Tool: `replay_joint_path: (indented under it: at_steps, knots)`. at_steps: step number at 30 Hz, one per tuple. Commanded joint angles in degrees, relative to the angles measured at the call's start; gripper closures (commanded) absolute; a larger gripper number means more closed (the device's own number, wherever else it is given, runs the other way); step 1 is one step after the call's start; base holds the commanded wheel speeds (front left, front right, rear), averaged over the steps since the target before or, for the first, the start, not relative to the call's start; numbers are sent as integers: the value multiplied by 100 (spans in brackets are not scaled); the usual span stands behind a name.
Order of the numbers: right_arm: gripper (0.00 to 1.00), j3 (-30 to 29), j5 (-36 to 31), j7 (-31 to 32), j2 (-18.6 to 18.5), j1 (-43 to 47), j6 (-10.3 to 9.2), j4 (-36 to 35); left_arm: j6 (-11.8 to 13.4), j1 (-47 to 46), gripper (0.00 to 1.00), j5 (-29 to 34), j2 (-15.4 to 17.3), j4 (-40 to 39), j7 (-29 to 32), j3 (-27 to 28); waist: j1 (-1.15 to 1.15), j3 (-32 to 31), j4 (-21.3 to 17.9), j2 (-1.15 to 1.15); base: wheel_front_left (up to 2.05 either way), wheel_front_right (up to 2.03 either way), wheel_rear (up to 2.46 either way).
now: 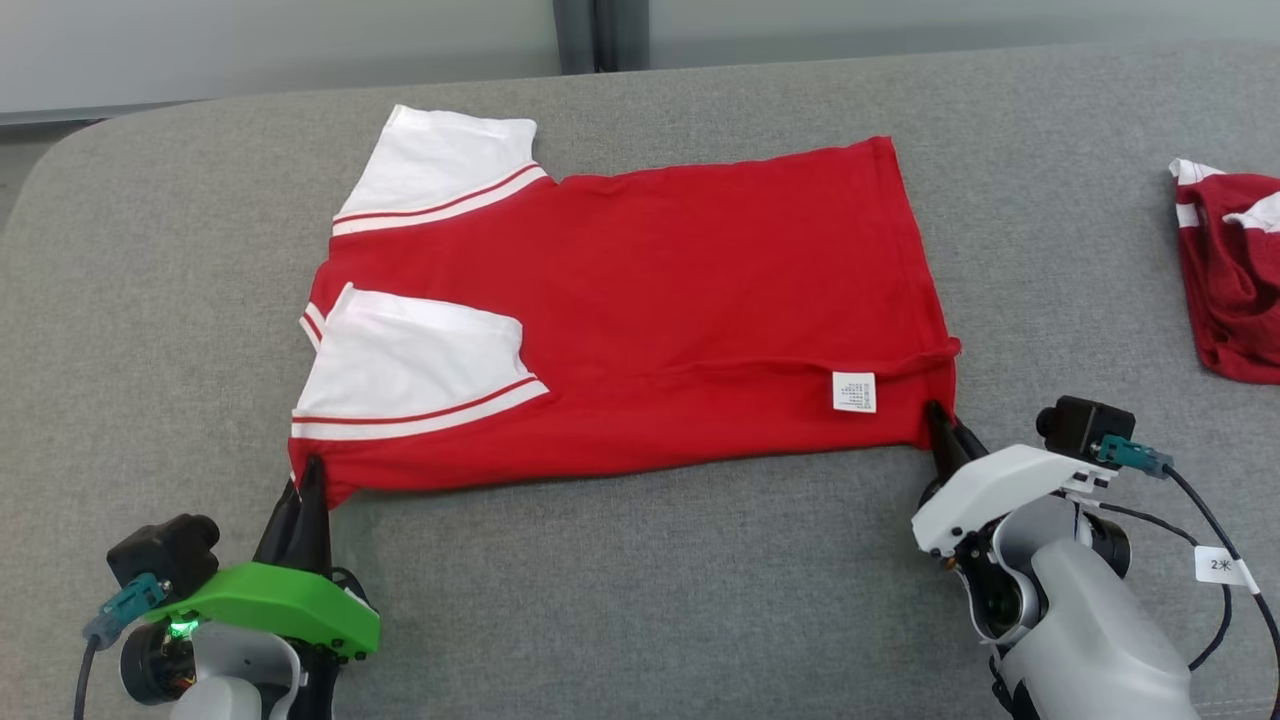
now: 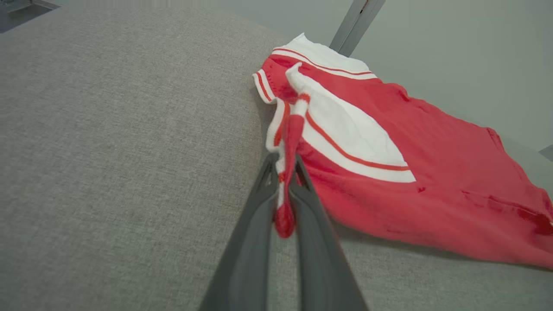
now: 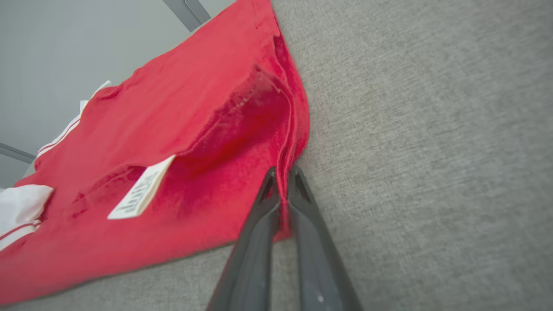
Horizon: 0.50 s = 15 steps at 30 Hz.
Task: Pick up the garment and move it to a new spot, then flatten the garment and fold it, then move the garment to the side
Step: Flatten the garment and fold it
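The head view's border is cutting off a second red garment [image 1: 1235,275] at the right edge of the padded surface [image 1: 640,580]. Print on the care label [image 1: 853,391] is showing too small to read.

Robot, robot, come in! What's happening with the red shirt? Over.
Left gripper shut on shirt, sleeve corner. Right gripper shut on hem corner. Other garment apart, far right.

Green-shelled left hand [image 1: 312,465], white-shelled right hand [image 1: 937,410]

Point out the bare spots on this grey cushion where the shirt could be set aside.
Bare cushion lies left of the shirt, beyond its sleeves; also the gap between its hem and the second red garment, and the near strip between the left gripper and right gripper. Crowded: the far right edge.
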Motion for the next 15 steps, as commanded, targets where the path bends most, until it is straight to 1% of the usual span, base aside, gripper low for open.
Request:
replay_joint_path:
  at_steps: [1,4,8,12,15]
  knots:
    - [100,-3,103,19,-12,-71,1,-23,-21,88,100,93,39,-72,-68,-7,0,-37,-14,0,0,0,0]
    - [100,-106,185,78,-10,-38,1,-194,-43,137,100,98,57,-264,-134,-52,0,-104,-33,0,0,0,0]
    - [100,-340,324,399,-43,260,1,-694,-67,356,100,114,117,-702,-105,-152,0,-212,-70,0,0,0,0]
    - [100,-571,357,826,-126,694,1,-1440,-17,787,100,125,174,-1280,7,-186,0,-298,-109,0,0,0,0]
    - [100,-749,196,1190,-156,1173,1,-2063,43,1233,100,128,211,-1746,153,-220,0,-344,-117,0,0,0,0]
